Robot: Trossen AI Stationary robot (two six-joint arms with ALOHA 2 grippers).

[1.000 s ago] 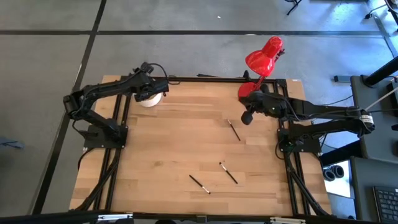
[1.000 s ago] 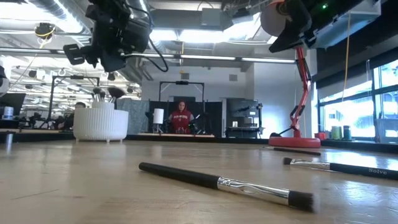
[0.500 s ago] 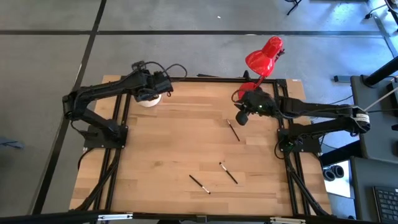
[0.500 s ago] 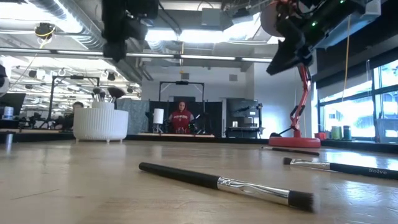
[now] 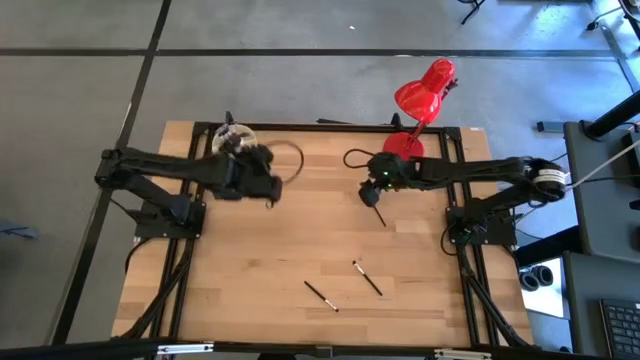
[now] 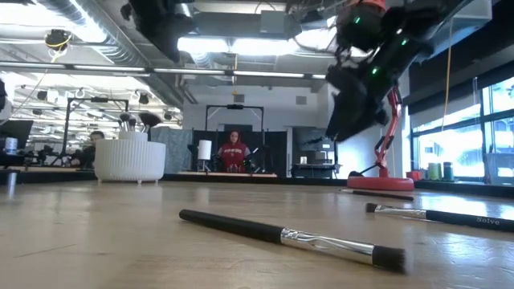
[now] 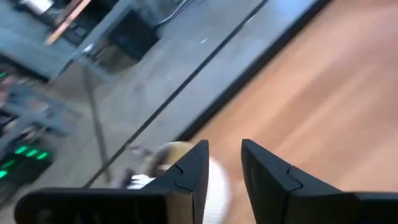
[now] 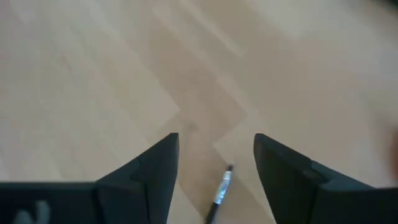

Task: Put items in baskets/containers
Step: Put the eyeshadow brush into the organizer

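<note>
Spread wide and empty, my right pincer [image 8: 214,165] hangs over the far right part of the bench [image 5: 300,240], just above the tip end of a makeup brush [image 5: 378,212] that lies loose on the wood; between my fingers [image 8: 155,168] I see its metal ferrule and dark handle [image 8: 219,194]. My left pincer [image 7: 224,168] holds nothing, its fingers [image 7: 193,171] standing a narrow gap apart, and it hovers over the far left part of the bench, near the cream-white cup [image 5: 232,141].

That cup stands at the far left corner, ribbed on the outside, with several brushes [image 6: 138,120] upright in it, one with a wider head. Three brushes lie outside it: the one under my right pincer, and two more near the front edge, about midway along it. Of those two, one [image 5: 367,277] lies a little to the right and the other [image 5: 320,295] just left of it, apart from each other. From bench height the nearest brush [image 6: 293,236] shows a dark handle, silver ferrule and short dark bristles.

At the far right corner stands a red desk lamp [image 5: 425,90], its round base [image 6: 380,183] on the wood. Beyond the bench a person [image 6: 234,151] in a red top sits in the room.
</note>
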